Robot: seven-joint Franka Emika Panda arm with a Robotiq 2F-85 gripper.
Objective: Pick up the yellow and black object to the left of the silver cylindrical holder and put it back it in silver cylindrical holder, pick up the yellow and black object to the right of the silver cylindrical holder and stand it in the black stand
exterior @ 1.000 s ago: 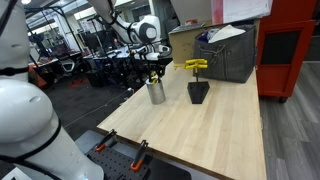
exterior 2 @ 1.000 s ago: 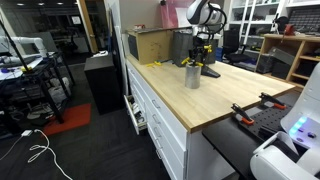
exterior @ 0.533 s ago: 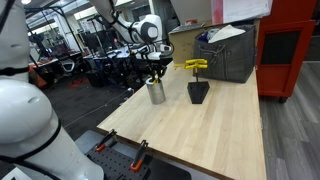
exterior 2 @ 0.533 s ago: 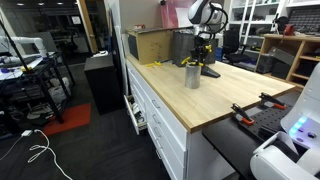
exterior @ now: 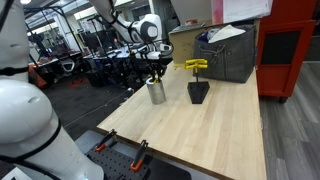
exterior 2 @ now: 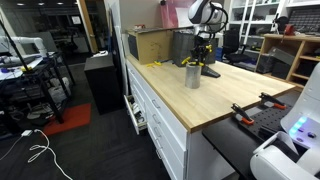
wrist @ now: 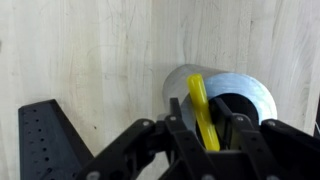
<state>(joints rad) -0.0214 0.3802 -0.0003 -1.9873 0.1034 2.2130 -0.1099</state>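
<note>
Wood bench (exterior: pixel 205 135), arm (exterior: pixel 146 29) pointing str. down over silver cup (exterior: pixel 156 94), jaws part open around slim yellow tool (wrist: pixel 200 100)

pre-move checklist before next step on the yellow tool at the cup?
1. Grip: not ok. In the wrist view the gripper has its jaws part open around the small yellow tool.
2. Alignment: ok. The tool sits over the mouth of the silver cup.
3. Cup upright: ok in an exterior view.
4. Tool's lower end inside the cup or touching bottom: cannot tell, hidden by the fingers.
5. Clearance to the black stand: ok, it stands apart to one side of the cup.
6. Stand free: not ok. The longer yellow tool appears to sit on top of it.
</note>
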